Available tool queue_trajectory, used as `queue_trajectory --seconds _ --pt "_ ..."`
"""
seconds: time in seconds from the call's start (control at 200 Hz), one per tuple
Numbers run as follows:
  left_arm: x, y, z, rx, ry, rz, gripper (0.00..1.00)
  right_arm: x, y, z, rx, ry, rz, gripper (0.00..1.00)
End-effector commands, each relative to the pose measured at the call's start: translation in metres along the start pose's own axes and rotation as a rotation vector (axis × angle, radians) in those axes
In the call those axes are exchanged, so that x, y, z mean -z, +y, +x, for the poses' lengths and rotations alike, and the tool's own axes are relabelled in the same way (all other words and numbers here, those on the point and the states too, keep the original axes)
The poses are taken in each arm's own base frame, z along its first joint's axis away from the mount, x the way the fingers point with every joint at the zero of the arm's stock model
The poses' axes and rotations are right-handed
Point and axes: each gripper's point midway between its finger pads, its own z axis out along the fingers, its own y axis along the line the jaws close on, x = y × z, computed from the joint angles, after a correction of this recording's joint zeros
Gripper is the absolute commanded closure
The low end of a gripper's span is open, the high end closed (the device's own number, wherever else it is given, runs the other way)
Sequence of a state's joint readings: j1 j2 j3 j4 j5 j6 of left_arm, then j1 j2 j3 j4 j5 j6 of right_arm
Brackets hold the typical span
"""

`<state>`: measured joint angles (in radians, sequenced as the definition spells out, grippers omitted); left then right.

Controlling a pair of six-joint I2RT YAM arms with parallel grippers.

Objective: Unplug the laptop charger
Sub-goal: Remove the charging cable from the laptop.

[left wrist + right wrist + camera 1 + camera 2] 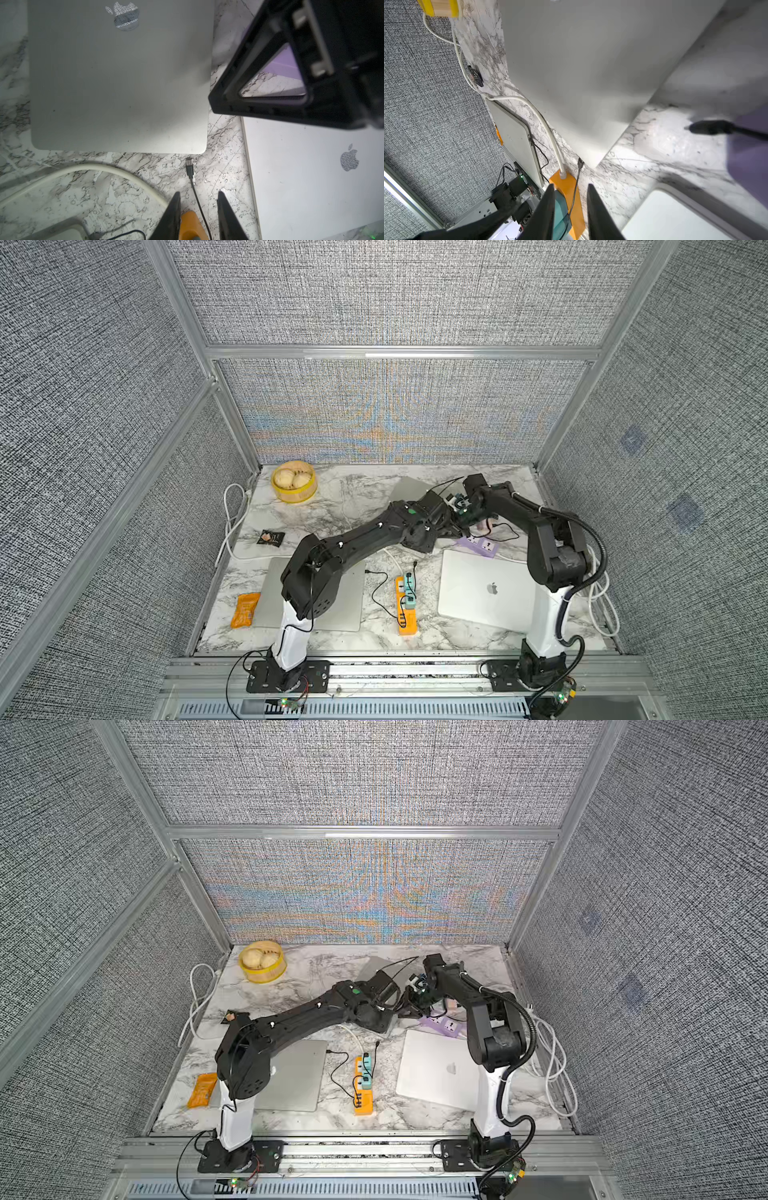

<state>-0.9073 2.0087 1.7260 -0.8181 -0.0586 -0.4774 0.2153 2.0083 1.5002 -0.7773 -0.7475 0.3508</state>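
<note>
Loose black charger cable plug lies mid-desk on white marble desk, just beside a corner of closed grey laptop, in no port. Cable runs near-ward to orange power strip. Left claw and right claw hover above, both narrowly parted, holding nothing.

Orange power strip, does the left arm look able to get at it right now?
Probably yes. The orange power strip lies in the open, and the left gripper hovers open right by one end of it; only a thin black cable trails over it.
</note>
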Motion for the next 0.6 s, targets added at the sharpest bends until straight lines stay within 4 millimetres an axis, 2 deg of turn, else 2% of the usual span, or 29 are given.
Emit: queue_trajectory --seconds 0.0,0.07,0.315,0.445,0.595 --pt "0.010 0.012 0.012 0.036 0.037 -0.039 0.69 0.011 0.000 0.007 0.102 -0.013 0.049 0.66" --pt "0.019 0.013 0.014 0.059 0.028 -0.019 0.69 0.020 0.008 0.009 0.185 -0.036 0.065 0.61" --pt "0.038 0.025 0.023 0.153 0.015 0.047 0.69 0.044 0.026 0.021 0.549 -0.109 0.108 0.56" --pt "0.039 0.036 0.035 0.215 0.024 0.080 0.69 0.054 0.036 0.037 0.763 -0.138 0.093 0.55" --pt "0.032 0.040 0.051 0.282 0.041 0.150 0.70 0.059 0.047 0.060 0.991 -0.146 0.046 0.53"
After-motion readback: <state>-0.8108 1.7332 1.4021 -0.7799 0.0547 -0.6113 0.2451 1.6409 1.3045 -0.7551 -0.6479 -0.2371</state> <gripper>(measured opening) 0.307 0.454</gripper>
